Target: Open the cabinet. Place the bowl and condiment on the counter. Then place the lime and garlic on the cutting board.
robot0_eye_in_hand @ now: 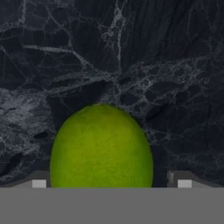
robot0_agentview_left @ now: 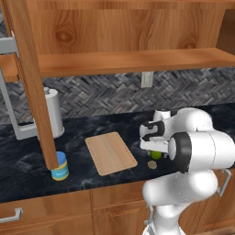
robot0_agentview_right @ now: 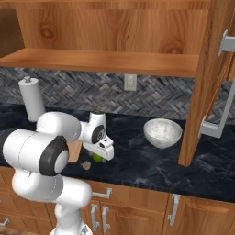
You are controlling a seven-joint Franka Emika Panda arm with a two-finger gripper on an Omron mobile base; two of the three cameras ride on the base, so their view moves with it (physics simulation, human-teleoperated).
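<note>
Lime [robot0_eye_in_hand: 101, 148] between open pincer [robot0_eye_in_hand: 109, 183] fingers

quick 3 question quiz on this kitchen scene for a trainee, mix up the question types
1. True or false: the small bright green lime already lies on the flat light-wood cutting board.
2. Which thing stands on the dark marbled stone counter beside the open brown wood cabinet door? A) round grey-white speckled bowl B) tall white paper-towel roll C) small yellow jar with blue lid
3. Fill in: the gripper is ____, one finger on each side of the lime.

Key: 1 false, it lies on the counter beside the board, near the tiny tan garlic. 2 A, in the right base view. 3 open.
</note>
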